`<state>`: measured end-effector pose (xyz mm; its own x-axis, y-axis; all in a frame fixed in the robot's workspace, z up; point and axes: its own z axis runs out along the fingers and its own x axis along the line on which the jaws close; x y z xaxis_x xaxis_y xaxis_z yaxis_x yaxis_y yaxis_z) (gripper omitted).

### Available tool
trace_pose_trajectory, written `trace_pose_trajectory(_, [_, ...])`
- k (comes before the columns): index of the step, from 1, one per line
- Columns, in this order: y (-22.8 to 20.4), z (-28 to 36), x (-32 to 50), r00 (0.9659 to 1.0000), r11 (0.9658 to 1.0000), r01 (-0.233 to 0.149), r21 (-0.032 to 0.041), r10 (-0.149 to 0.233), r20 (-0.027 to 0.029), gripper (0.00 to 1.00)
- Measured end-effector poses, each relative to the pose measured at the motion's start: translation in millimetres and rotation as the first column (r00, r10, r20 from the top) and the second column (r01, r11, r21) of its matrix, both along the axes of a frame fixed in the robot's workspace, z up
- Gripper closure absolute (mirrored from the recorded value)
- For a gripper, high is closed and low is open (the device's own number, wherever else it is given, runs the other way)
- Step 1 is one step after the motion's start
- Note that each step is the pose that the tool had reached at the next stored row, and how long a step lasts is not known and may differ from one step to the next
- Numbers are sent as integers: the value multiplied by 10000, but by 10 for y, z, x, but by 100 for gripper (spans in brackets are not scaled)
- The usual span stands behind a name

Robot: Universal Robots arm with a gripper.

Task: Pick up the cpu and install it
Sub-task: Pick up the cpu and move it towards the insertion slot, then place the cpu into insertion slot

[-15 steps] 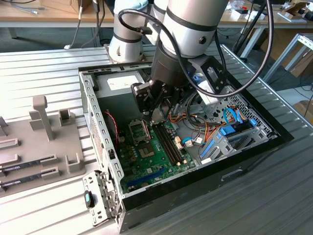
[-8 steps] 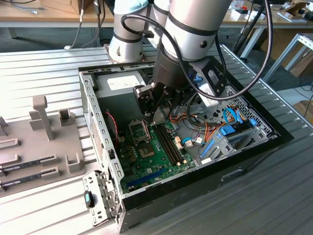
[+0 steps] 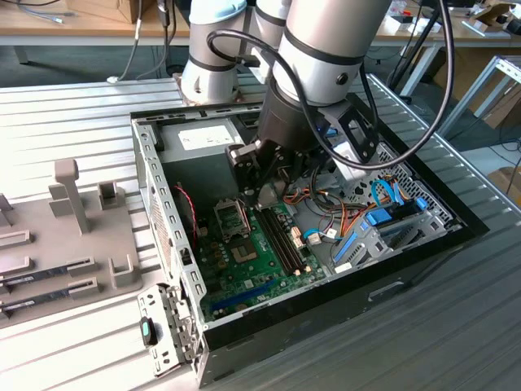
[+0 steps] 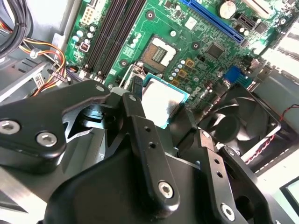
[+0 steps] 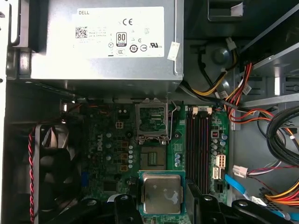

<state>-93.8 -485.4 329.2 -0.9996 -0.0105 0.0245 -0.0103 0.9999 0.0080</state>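
Observation:
The cpu (image 5: 161, 192) (image 4: 162, 103), a flat square chip with a silver top and green rim, hangs between my gripper's black fingers (image 5: 124, 203) in both wrist views. My gripper (image 5: 160, 200) (image 4: 161, 97) (image 3: 265, 186) is shut on its two opposite edges. The chip hovers just above the green motherboard (image 3: 259, 259), close beside the open socket (image 5: 153, 158) (image 4: 161, 51) (image 3: 231, 218). The socket's metal frame (image 5: 152, 117) is flipped up toward the power supply.
The open computer case (image 3: 167, 244) holds a grey power supply (image 5: 103, 42) (image 3: 203, 138), a black fan (image 5: 51, 168) (image 4: 238, 123), memory slots (image 5: 201, 144) (image 3: 285, 240) and loose coloured cables (image 5: 261, 116). A grey parts fixture (image 3: 73, 236) stands on the exterior view's left.

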Motion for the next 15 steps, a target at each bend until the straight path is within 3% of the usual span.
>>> trace_pose_trajectory(15, [0, -107, 73, 10000, 10000, 0, 0, 0, 0, 53])
